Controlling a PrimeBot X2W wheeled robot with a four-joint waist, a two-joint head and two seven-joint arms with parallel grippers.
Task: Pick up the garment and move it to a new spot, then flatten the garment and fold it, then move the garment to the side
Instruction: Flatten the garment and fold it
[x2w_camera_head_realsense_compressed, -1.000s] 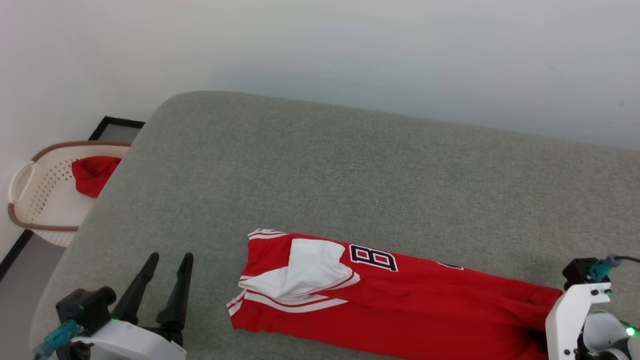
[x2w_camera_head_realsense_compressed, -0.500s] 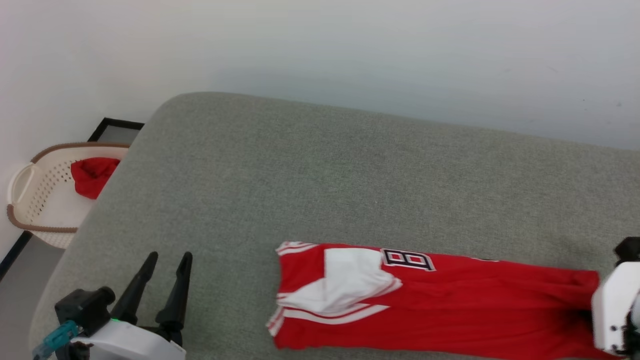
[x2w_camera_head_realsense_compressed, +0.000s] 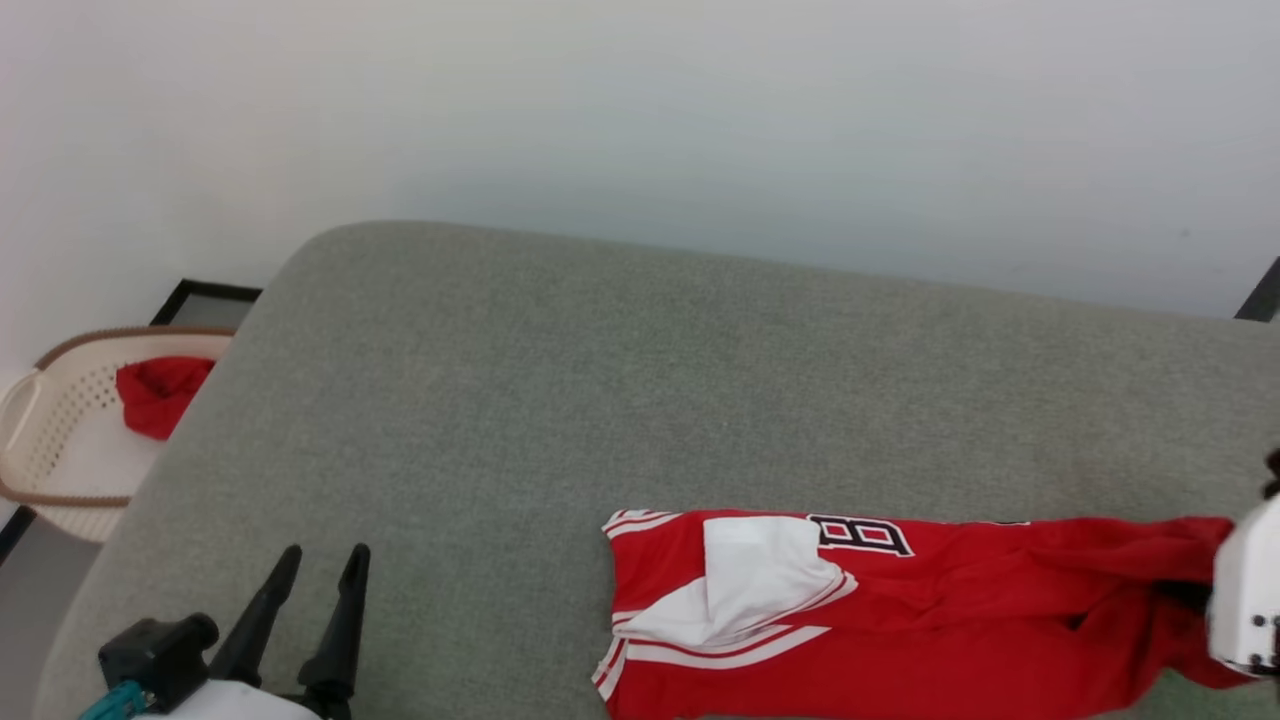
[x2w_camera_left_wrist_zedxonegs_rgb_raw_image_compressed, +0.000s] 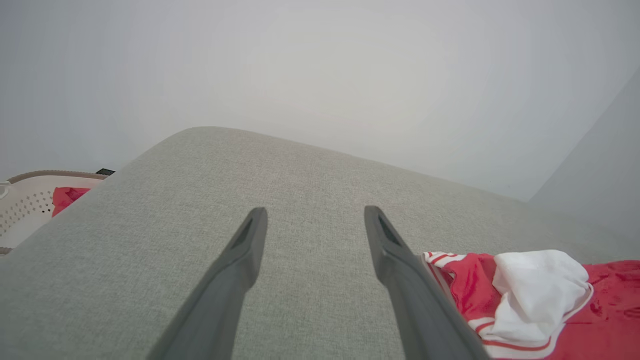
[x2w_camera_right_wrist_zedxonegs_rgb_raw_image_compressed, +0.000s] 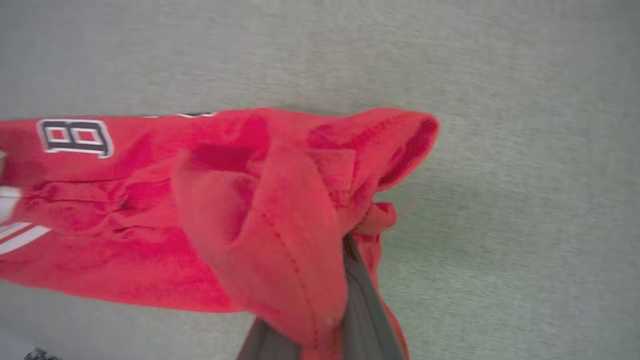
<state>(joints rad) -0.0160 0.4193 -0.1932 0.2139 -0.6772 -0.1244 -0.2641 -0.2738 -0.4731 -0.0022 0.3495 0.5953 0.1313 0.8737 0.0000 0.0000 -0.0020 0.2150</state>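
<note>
Basket (x2w_camera_head_realsense_compressed: 60, 345): off the cushion's (x2w_camera_head_realsense_compressed: 600, 380) left edge, red cloth (x2w_camera_head_realsense_compressed: 155, 392) inside.
Left pincer (x2w_camera_head_realsense_compressed: 324, 552): open, above cushion.
Right pincer (x2w_camera_right_wrist_zedxonegs_rgb_raw_image_compressed: 350, 255): clamped on shirt's (x2w_camera_head_realsense_compressed: 900, 620) end, above cushion.

The grey fabric-covered surface (x2w_camera_head_realsense_compressed: 600, 400) is broad and flat, with a rounded far-left corner. On it lies the garment (x2w_camera_head_realsense_compressed: 950, 620), folded into a long red strip near the front edge, right of the middle. A white sleeve is folded over its left part, and its right end is bunched and lifted.
</note>
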